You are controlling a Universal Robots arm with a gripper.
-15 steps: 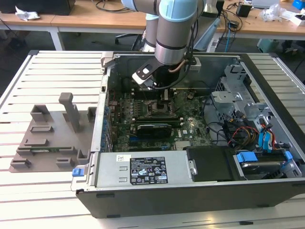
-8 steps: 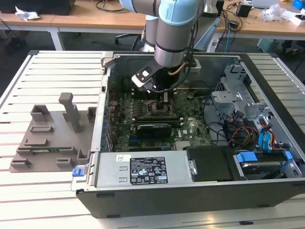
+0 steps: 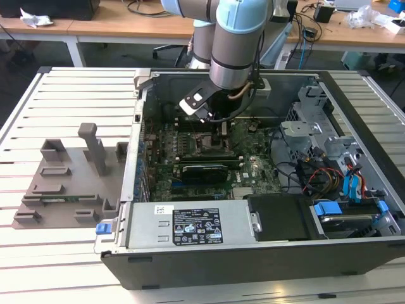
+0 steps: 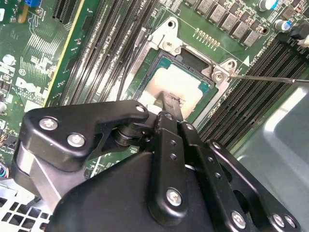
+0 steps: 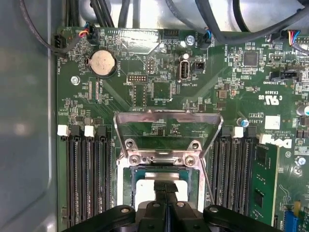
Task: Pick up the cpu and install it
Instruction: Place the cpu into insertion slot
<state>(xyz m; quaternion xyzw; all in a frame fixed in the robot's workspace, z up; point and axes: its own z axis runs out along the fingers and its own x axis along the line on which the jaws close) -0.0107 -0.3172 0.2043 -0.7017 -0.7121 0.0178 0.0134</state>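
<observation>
— Where is the cpu (image 4: 183,82)?
— Lying flat in the socket (image 4: 219,72) on the motherboard (image 5: 159,92). In both wrist views the gripper (image 4: 170,99) covers part of its pale top.
— And the fingers?
— Pressed together, with the tips over the chip. Whether they touch it, I cannot tell.
— The load plate (image 5: 169,128)?
— Raised, standing clear of the chip.
— The exterior view?
— The arm (image 3: 237,44) reaches into the computer case (image 3: 253,266) at the upper middle of the frame and hides only part of the socket.
</observation>
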